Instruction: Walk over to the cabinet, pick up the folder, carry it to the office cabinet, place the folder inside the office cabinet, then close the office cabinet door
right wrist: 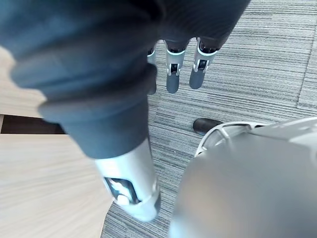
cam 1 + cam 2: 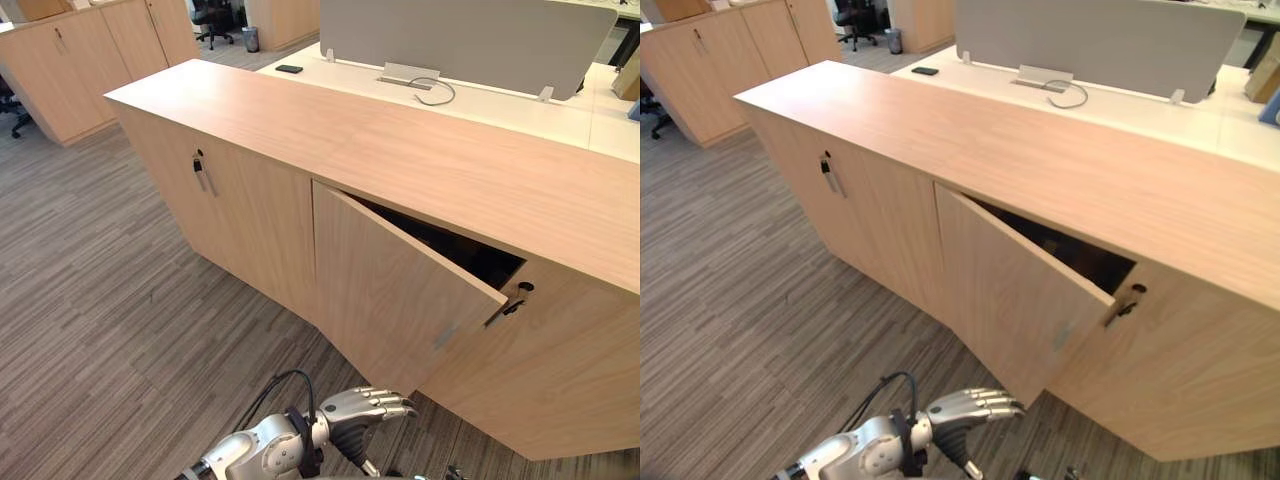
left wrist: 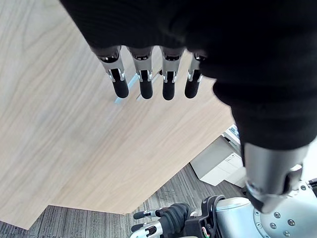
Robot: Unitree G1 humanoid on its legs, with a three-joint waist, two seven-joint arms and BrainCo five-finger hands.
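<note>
Cabinet (image 2: 400,140) door (image 2: 390,290): closing step judged in hand.
Pale wood-grain door with a small metal handle (image 2: 447,335) was seen half open; folder was judged inside the dark interior. Left hand (image 2: 365,405) was held near it, fingers straight, nothing gripped; right hand (image 1: 183,74) likewise. A push shut was called for.

Silver-grey arm (image 2: 250,450), dark ribbed wrist cover (image 3: 148,25), silver dark-tipped fingers (image 3: 120,87)

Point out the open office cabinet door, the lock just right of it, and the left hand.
office cabinet door (image 2: 390,285), left eye view: middle of the open panel's front face.
lock (image 2: 525,288), left eye view: on its dark round keyhole.
left hand (image 2: 365,406), left eye view: back of the hand, just behind the fingers.
</note>
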